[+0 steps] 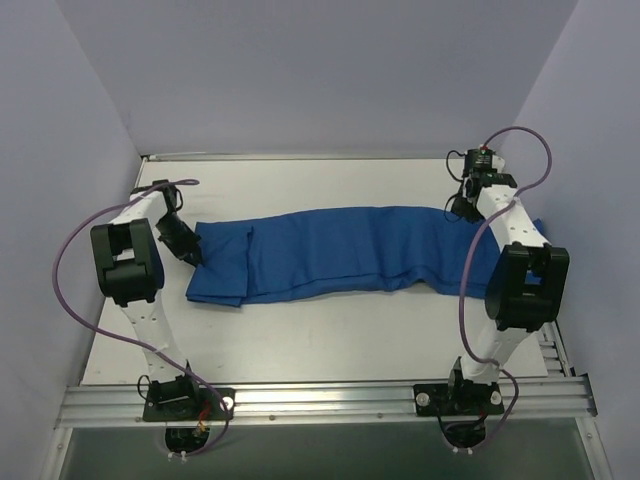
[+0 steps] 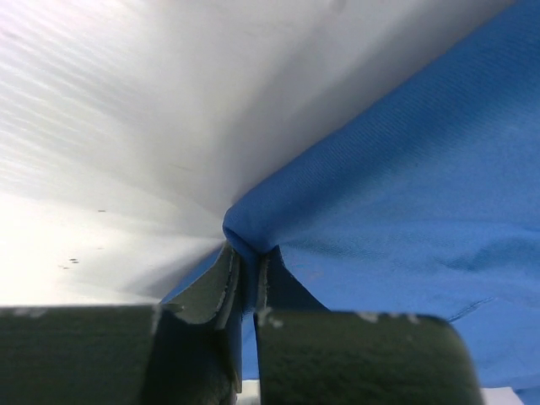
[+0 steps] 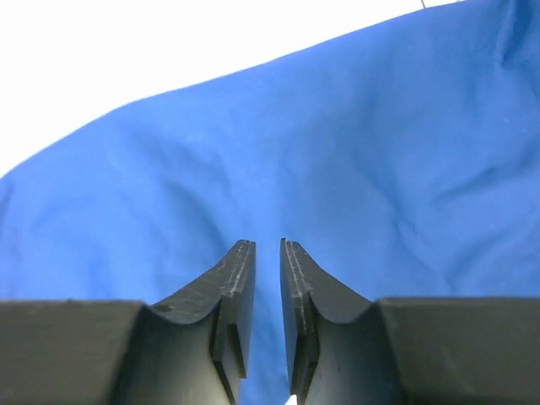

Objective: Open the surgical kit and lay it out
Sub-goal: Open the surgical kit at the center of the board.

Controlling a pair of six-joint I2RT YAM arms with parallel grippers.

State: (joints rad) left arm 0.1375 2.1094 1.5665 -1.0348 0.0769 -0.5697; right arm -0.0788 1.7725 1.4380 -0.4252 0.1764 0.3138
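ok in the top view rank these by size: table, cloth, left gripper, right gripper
1. table
2. cloth
3. left gripper and right gripper: smallest, and they look about alike, so not ranked against each other

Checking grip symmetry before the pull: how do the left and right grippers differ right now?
The left gripper is shut on a bunched edge of the blue cloth; the right gripper shows a narrow gap, no fold visibly caught. Left sits at the cloth's left end, right at its right end. Both are at the cloth.
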